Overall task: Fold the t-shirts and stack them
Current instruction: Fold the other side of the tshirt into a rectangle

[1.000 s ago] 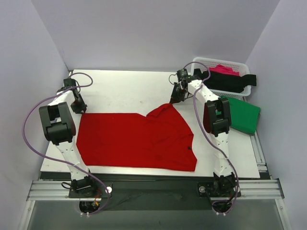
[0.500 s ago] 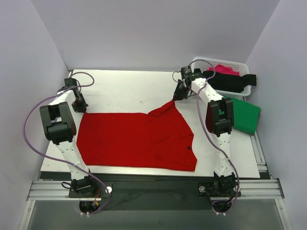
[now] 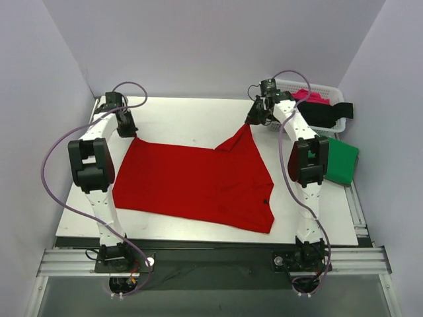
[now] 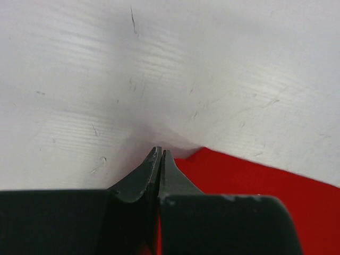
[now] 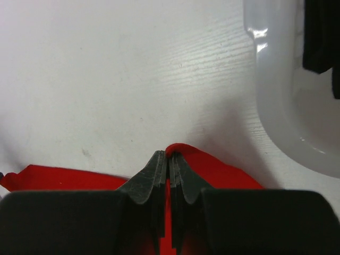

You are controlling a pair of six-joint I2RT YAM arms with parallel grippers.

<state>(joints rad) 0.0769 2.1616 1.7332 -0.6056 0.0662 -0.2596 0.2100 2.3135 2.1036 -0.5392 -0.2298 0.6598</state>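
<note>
left fingers (image 4: 139,178) clamped on red shirt (image 3: 198,181) far-left corner. Shirt spread across table (image 3: 185,119) middle. right fingers (image 5: 146,178) clamped on its far-right corner, beside basket (image 3: 291,83). green shirt (image 3: 337,158) on table's right; black shirt (image 3: 324,113) and pink shirt (image 3: 310,96) in basket.

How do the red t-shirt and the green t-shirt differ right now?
The red t-shirt lies spread open across the table; the green t-shirt sits compact at the right edge. The left pincer and right pincer each pinch a far corner of the red one; no pincer holds the green one. Both are plain, single-coloured.
</note>
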